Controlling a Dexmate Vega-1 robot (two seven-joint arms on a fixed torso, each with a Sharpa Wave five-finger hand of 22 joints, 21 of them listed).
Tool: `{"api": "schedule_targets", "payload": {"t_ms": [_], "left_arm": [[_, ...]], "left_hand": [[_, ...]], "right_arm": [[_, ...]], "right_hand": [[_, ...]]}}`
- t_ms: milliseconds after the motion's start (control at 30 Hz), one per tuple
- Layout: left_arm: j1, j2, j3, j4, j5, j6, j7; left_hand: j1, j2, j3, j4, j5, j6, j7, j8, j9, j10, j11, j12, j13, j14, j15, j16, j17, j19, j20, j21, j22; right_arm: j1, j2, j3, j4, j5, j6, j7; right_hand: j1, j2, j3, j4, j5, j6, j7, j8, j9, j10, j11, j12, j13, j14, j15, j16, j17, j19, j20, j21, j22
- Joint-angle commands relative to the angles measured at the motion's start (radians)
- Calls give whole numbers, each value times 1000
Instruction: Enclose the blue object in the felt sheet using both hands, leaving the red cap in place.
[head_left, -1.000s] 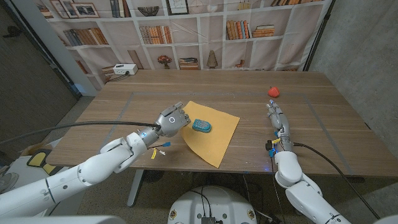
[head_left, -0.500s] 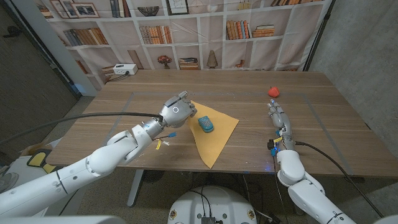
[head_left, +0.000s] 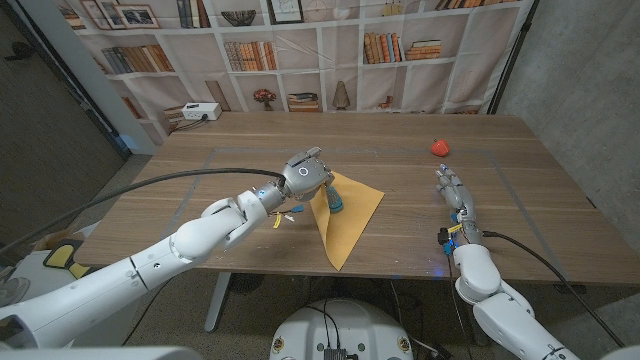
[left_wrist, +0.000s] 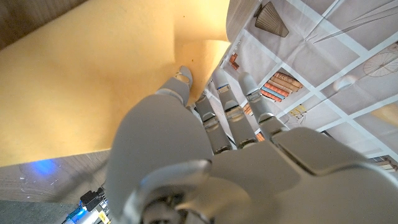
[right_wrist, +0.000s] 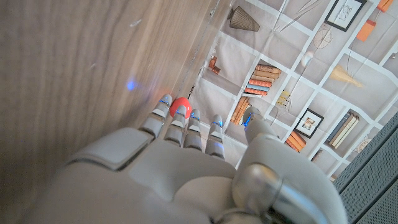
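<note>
Yellow felt sheet (head_left: 350, 215): left edge now lifted, carried rightward, pinched by left hand (head_left: 305, 176). Blue object (head_left: 336, 203) mid-table, half covered; fold under way. Right hand (head_left: 452, 190) idle, fingers apart, empty. Red cap (head_left: 439, 148) far right, unmoved.
</note>
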Motion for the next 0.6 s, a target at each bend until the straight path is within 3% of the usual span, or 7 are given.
{"api": "schedule_targets", "payload": {"t_ms": [33,367,600], "left_arm": [[-125,-100,97,122,-19,-67,14],[-211,-188,182,251,-26,-84,80],[-264,-232,232,328,-66,-97,75]], "left_hand": [[-4,-7,3,-10,-3,10,5,-3,-2,74,-58,-2,3,9,-160,5,1,3,-9,8,3],[-8,-8,5,-16,-5,17,5,-10,-5,82,-59,-9,3,10,-160,6,-1,3,-10,10,3],[-8,-9,6,-21,-6,22,5,-14,-6,85,-59,-13,5,12,-162,7,-1,3,-14,12,3]], "right_arm": [[-18,-18,23,18,34,18,31],[1,-51,24,2,27,-3,67],[22,-86,18,-16,34,-17,119]], "right_hand": [[2,-5,-3,1,2,11,1,1,1,4,1,-1,4,2,4,2,3,7,1,1,4],[1,-8,-4,0,2,15,4,3,1,6,2,-1,4,1,5,1,3,7,2,0,4],[3,-7,-3,0,2,31,12,8,1,18,5,4,4,23,1,9,3,19,4,5,4]]}}
